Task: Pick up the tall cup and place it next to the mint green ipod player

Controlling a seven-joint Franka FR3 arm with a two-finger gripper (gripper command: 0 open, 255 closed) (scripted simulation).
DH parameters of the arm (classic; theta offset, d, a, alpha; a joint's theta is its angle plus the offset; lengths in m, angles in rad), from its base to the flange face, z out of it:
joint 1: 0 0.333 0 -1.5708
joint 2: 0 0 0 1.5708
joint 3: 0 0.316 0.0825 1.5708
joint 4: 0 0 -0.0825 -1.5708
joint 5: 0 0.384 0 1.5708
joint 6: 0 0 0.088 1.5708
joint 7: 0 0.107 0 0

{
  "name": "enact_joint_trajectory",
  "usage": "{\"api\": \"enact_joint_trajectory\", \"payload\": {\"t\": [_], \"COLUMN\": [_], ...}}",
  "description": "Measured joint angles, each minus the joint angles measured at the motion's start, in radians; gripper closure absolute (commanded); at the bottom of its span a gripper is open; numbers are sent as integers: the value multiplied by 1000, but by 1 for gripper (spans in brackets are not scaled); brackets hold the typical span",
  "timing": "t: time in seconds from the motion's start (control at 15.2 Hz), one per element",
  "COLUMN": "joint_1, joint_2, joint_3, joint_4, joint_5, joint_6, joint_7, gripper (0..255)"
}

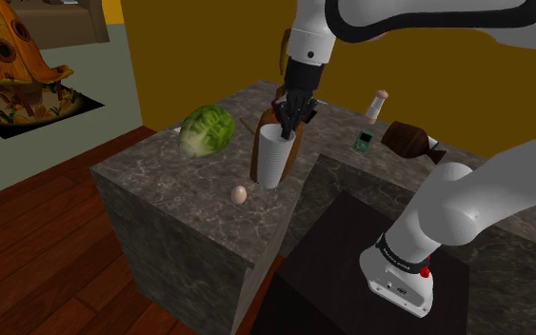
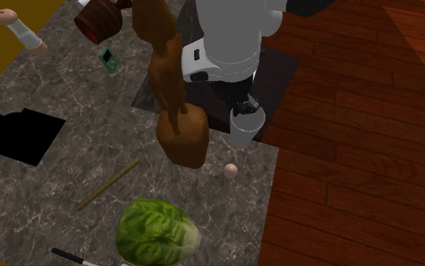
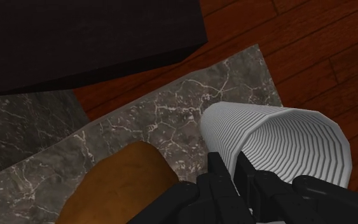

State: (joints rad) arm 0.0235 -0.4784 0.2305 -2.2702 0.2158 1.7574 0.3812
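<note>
step: grasp made, lift due | my hand [image 1: 288, 121] pinches the tall cup [image 1: 275, 158] by its rim wall | cup at the bench [image 1: 161, 190] edge | next: raise it clear, carry to the mint green ipod player [image 1: 362, 142] near the wall-side edge

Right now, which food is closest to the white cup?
The egg, small and pale, right beside the cup; the big green cabbage lies farther away.

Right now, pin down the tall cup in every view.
Shoulder view: tall cup centre, at the counter edge.
Second exterior view: tall cup right of centre, at the counter edge.
Wrist view: tall cup beside the brown bottle.
Shared landmark: the brown bottle beside it.
</note>
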Motion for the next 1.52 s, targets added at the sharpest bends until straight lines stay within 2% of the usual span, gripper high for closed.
{"api": "enact_joint_trajectory", "payload": {"t": [1.06, 1.52], "joint_1": [-7, -50], "joint_2": [24, -51], "joint_3": [-15, -132], "joint_4": [235, 177], "joint_5": [-16, -68], "joint_6": [-209, -248], "joint_7": [27, -118], "gripper": [255, 255]}}
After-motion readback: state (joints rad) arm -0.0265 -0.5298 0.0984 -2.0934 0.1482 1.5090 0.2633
